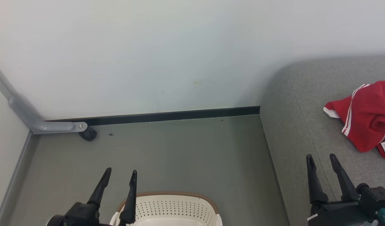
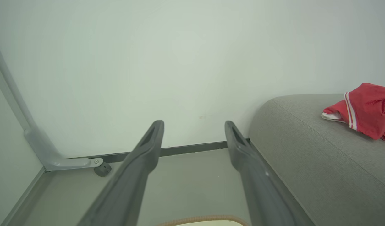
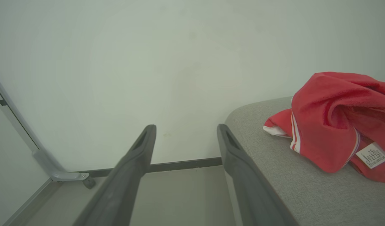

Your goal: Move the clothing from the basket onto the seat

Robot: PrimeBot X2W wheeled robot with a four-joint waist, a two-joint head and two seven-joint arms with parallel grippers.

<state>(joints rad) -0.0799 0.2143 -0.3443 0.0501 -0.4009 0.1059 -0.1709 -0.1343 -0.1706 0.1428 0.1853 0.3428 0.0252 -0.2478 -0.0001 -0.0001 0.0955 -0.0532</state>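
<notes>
The red clothing (image 1: 366, 117) with thin white stripes lies crumpled on the grey seat (image 1: 293, 131) at the right; it also appears as clothing (image 2: 366, 110) and clothing (image 3: 333, 125) on the seat (image 2: 311, 147) and seat (image 3: 274, 163). The cream basket (image 1: 170, 208) with a brown rim stands on the floor at the bottom centre; only the inside of its far wall is visible, the rest is out of view. My left gripper (image 1: 121, 175) hangs open just left of the basket, holding nothing. Over the seat's front edge my right gripper (image 1: 321, 160) is open and empty, left of the clothing.
A pale wall (image 1: 179, 56) with a dark baseboard (image 1: 167, 116) closes the far side. A grey metal bracket (image 1: 58, 126) with a black caster (image 1: 88, 134) sits in the left corner. Grey floor (image 1: 179, 157) lies between basket, wall and seat.
</notes>
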